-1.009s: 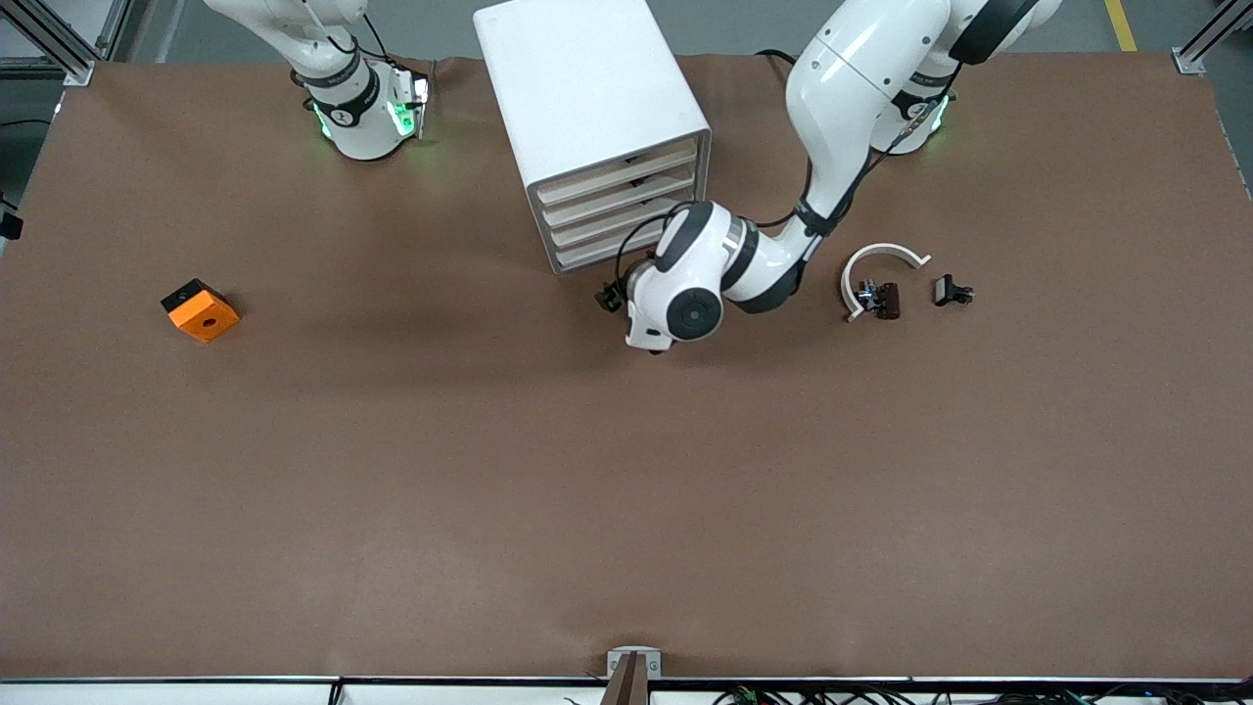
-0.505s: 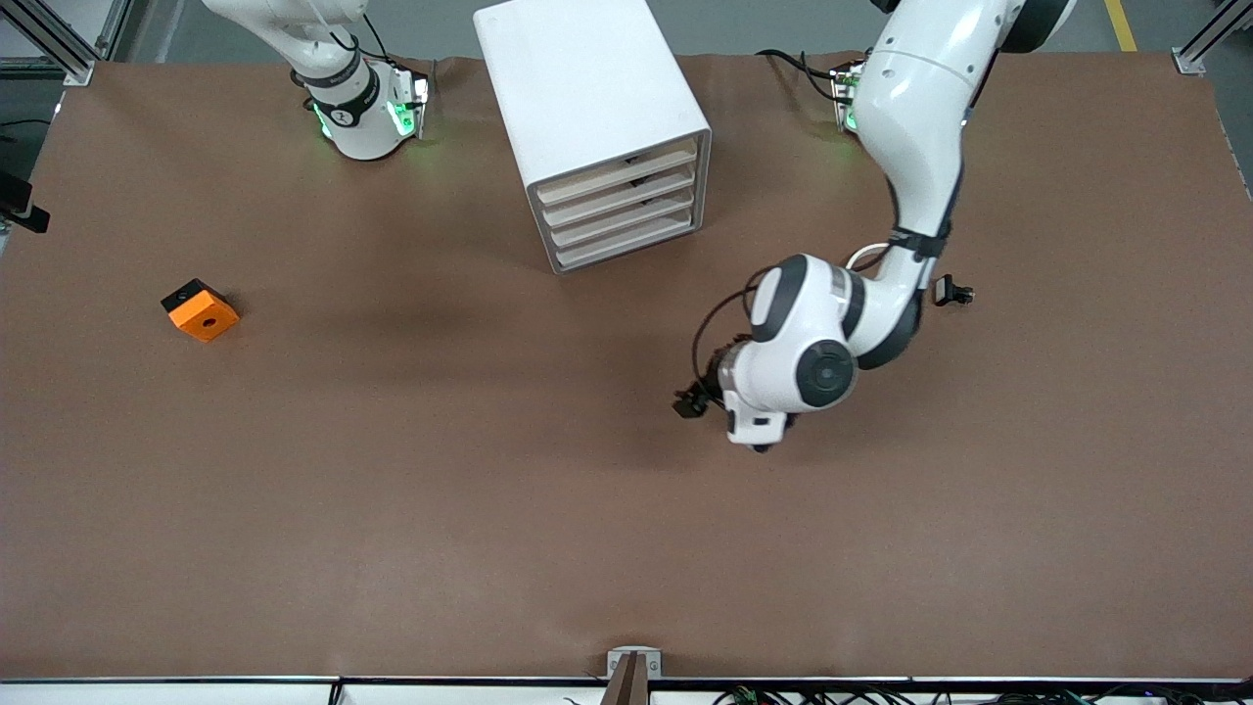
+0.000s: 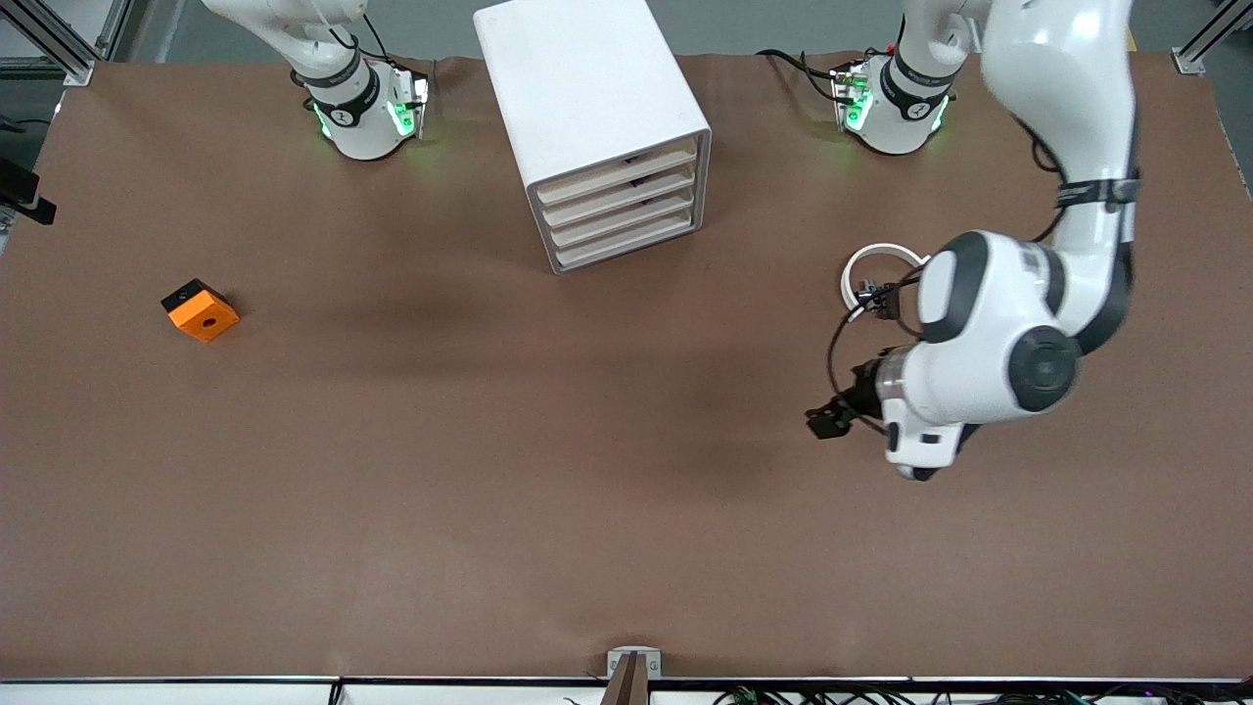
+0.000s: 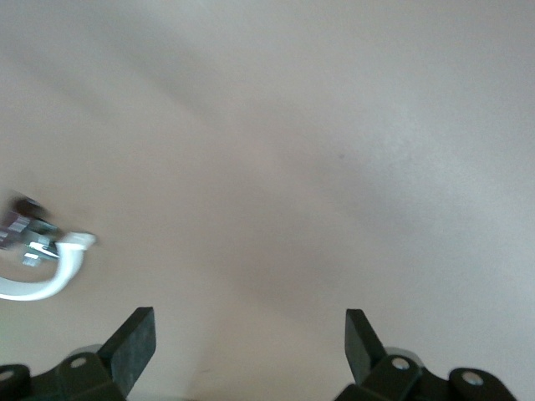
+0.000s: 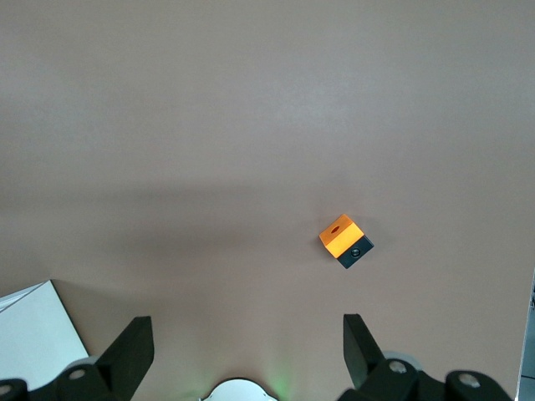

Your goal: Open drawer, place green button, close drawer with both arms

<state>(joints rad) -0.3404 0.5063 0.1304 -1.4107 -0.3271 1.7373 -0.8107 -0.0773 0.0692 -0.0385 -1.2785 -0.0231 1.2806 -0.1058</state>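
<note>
**Surface.** Wide brown matte counter (image 3: 489, 490), lightly creased. Grey floor along the edge where the arm bases stand, with a yellow floor line (image 3: 1121, 24). Aluminium frame posts (image 3: 59, 39) at the corners of that edge. A small metal bracket (image 3: 634, 664) and loose cables (image 3: 783, 697) sit at the edge nearest the front camera.

**Cabinet.** White boxy cabinet (image 3: 587, 88), standing between the two bases and turned at a slight angle. Holds four shallow drawers (image 3: 622, 201) with pale cream fronts, stacked one above another, all pushed in flush.

**Loose items.**
- Orange square block with a round hole and a black side (image 3: 201, 310), toward the right arm's end of the counter, well apart from the cabinet.
- White C-shaped plastic ring (image 3: 866, 264), toward the left arm's end, with a small dark metal clip (image 3: 874, 297) lying in its mouth. The left arm covers part of both.

**Left arm.** Glossy white jointed arm (image 3: 1077, 117) with black joint rings. It reaches out from its green-lit base (image 3: 891, 108) and bends back over the counter.
- The left gripper (image 4: 251, 334) hangs over bare counter just beside the white ring, on the side nearer the front camera.
- Black fingers (image 4: 134, 338) stand wide apart, holding and touching nothing.

**Right arm.** Its green-lit base (image 3: 367, 117) shows; the arm rises out of the front view and waits.
- The right gripper (image 5: 247, 338) is high over the right arm's end of the counter, with the orange block and a corner of the cabinet below it.
- Fingers (image 5: 134, 342) are spread wide and empty.
</note>
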